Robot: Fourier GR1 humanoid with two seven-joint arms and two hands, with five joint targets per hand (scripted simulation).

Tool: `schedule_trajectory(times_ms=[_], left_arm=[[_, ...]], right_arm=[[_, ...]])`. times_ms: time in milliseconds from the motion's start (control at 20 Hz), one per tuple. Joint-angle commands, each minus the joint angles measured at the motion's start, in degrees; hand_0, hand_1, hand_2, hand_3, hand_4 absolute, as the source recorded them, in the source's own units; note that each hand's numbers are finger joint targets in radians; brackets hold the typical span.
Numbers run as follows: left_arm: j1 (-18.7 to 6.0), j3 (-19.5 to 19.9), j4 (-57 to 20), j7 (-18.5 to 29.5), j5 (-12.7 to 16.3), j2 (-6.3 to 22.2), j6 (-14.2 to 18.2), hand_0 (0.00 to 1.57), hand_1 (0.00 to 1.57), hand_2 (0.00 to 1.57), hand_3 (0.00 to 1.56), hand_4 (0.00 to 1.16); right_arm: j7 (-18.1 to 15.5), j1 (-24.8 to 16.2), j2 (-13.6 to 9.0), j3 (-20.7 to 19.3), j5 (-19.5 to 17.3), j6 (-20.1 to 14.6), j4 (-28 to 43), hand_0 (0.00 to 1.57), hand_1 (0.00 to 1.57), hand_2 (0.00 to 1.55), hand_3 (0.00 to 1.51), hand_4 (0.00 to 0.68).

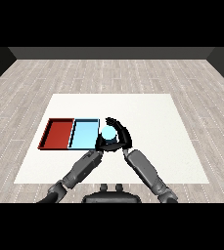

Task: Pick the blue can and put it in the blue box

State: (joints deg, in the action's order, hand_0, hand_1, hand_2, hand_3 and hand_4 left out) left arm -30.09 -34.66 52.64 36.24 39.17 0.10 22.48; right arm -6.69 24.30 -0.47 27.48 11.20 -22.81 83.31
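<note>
I see the blue can (108,132) standing upright on the white table (147,122), just outside the right edge of the light blue tray (84,134), so it is not in the tray. Only its pale round top shows clearly from my view; the sides are mostly hidden by fingers. My right hand (121,138) is clasped around the can, its fingers curling over from twelve o'clock down past three o'clock of the can. My left hand (100,143) sits at about seven o'clock of the can, close against it, at the tray's near right corner; I cannot tell whether its fingers are curled or straight, nor whether they touch the can. The light blue tray lies at nine o'clock of the can, and its floor shows bare with nothing inside. The red tray (57,133) lies farther out at nine o'clock, side by side with the blue one and sharing a wall line; it too shows only its own floor. Both grey forearms come in from the lower corners and meet near the can, the left forearm (81,168) from seven o'clock and the right forearm (145,168) from five o'clock.
</note>
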Motion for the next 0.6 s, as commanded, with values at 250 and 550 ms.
schedule_trajectory(times_ms=[250, 550], left_arm=[[4.19, -3.11, 2.49, 2.39, -0.36, -0.1, 4.69, 1.57, 1.57, 1.57, 1.53, 1.14], [-3.49, 3.72, -2.41, -1.5, -2.83, 1.43, 4.02, 1.57, 1.57, 1.57, 1.53, 1.15]], right_arm=[[-2.9, 0.43, 0.47, -5.3, 1.54, 1.64, -1.12, 0.0, 0.0, 0.0, 0.0, 0.0], [-6.1, -10.72, -4.82, -10.08, 5.56, 8.48, 11.36, 0.0, 0.0, 0.0, 0.0, 0.0]])
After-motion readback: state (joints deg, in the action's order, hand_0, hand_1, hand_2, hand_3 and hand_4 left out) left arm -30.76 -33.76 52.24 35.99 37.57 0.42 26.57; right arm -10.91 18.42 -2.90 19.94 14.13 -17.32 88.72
